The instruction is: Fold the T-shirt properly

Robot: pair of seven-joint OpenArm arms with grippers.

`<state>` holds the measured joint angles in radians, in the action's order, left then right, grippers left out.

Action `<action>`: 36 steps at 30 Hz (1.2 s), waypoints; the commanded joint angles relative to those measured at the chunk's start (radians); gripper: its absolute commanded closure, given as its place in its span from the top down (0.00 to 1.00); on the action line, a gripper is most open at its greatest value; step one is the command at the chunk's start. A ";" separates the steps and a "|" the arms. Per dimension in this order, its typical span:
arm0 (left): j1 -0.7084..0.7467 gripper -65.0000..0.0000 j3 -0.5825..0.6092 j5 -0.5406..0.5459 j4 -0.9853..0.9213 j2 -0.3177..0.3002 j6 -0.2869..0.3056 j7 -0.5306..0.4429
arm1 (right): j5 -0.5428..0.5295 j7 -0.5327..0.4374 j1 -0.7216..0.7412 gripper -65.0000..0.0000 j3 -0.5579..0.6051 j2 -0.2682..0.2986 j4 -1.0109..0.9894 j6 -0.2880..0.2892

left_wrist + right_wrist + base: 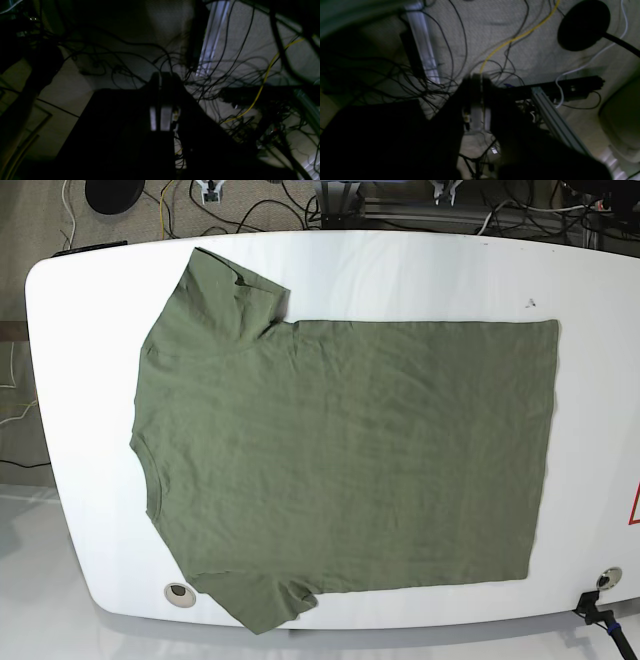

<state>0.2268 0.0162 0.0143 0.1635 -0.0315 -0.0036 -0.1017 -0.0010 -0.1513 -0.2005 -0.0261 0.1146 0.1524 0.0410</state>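
Observation:
The olive-green T-shirt (340, 460) lies spread flat on the white table (70, 380). Its neckline faces left, its hem is at the right, and its sleeves lie at the far left and near left. Both arms hang behind the table's far edge, away from the cloth. In the base view the right gripper (213, 190) and the left gripper (447, 190) show only as small pale tips. In the dark wrist views the left gripper (160, 75) and the right gripper (477, 76) point down at the floor, jaws pressed together, holding nothing.
Tangled black cables (225, 75) and a yellow cable (520, 37) cover the floor behind the table. A black round stand base (583, 25) and aluminium frame rails (555, 120) are there too. The table has round fittings (177, 591) near its front corners.

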 commanded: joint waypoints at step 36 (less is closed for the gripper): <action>0.038 0.00 -0.008 0.015 0.050 -0.033 0.005 -0.051 | 0.059 -0.229 -0.066 0.00 -0.011 -0.042 0.055 0.037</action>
<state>0.2520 0.0093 0.0269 0.2142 -0.0589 0.0002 -0.1474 0.0631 -0.3710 -0.2523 -0.0376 0.0692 0.2081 0.0753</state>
